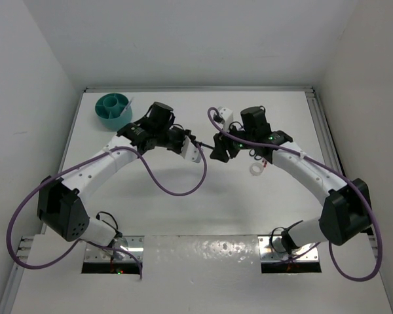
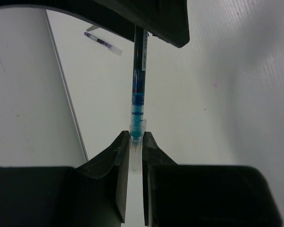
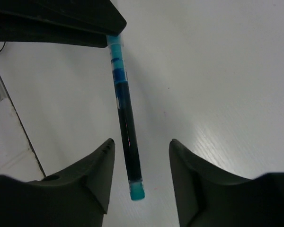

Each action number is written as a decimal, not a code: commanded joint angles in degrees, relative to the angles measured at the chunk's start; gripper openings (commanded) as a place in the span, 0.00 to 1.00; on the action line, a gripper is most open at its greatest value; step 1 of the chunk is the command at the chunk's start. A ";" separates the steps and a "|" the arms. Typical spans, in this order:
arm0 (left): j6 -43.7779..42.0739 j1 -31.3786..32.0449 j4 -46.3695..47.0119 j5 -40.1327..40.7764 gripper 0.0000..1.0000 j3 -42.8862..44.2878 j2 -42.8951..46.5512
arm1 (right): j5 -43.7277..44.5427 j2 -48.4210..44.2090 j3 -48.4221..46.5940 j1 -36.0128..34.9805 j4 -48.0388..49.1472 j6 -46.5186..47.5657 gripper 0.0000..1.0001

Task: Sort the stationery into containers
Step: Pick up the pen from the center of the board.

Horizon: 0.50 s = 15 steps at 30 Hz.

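left gripper (image 2: 136, 138) fingers clamped on blue pen (image 2: 138, 90) end; right gripper (image 3: 141, 144) fingers apart, pen between them, seemingly untouched.

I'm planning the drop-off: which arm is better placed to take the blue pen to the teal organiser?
Left. The left gripper is shut on the blue pen; the right gripper is open around it, not gripping. The teal organiser sits at the far left, nearer the left gripper.

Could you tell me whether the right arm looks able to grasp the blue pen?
Probably yes: the right pincer is open astride the thin blue plastic pen, held by the left pincer.
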State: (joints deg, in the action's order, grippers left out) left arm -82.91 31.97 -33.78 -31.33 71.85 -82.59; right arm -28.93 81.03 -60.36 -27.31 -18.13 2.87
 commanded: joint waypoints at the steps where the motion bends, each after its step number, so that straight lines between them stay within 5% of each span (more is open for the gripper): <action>1: -1.63 0.29 2.23 -2.42 0.00 -0.66 1.64 | -2.45 1.23 -2.92 -0.99 4.24 -2.43 0.46; 6: -1.90 0.20 2.23 -2.51 0.00 -1.01 1.55 | -2.71 2.20 -2.84 -1.69 6.00 -4.63 0.03; 12: -1.21 0.11 2.92 -3.30 0.00 -1.89 2.43 | -2.89 0.79 -0.73 -2.22 9.43 -4.72 0.00; 14: 3.35 -0.41 5.99 -3.73 0.31 -3.21 3.22 | -1.49 -0.35 0.76 -2.05 10.65 -5.42 0.00; 15: 9.99 -0.85 10.62 -4.08 0.65 -3.65 4.27 | -0.70 -0.87 2.68 -2.05 11.62 -5.77 0.00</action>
State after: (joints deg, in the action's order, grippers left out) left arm -81.89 31.64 -30.00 -31.20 69.23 -81.78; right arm -30.83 82.72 -59.51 -29.12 -13.50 -1.48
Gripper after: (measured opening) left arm 0.431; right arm 0.099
